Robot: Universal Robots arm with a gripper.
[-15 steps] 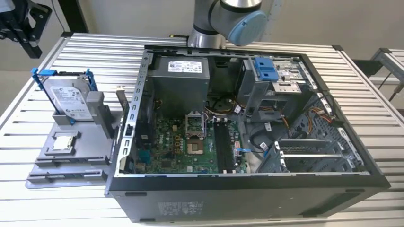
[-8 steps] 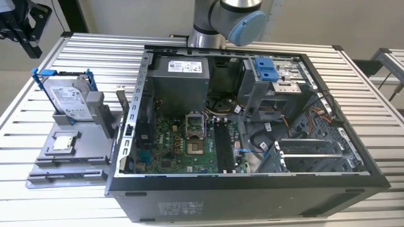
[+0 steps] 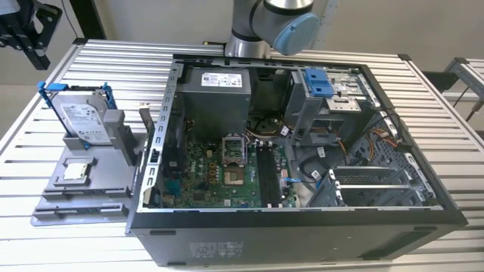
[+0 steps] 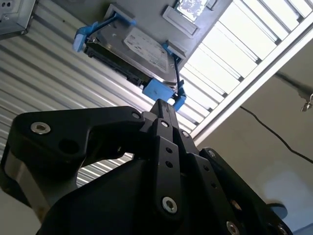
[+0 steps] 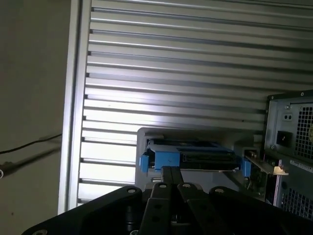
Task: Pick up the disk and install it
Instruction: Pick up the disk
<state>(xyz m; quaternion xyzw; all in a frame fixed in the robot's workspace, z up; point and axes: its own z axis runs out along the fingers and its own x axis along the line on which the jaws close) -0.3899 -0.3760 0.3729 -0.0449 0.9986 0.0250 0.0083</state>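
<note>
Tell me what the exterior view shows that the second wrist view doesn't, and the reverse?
The exterior view adds the computer case's open inside, with its motherboard. The second wrist view adds a close look at the black hand, fingers together, pointing towards the disk. Both share the disk, blue-railed, propped in its grey holder on the slatted table.

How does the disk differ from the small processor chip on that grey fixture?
The disk stands tilted in the cradle of the grey fixture; the processor chip lies flat on its base. The disk is much larger and oblong, the processor chip small and square. The disk carries blue rails; the processor chip has none. Both look silver and sit outside the computer case, at the exterior view's left.
</note>
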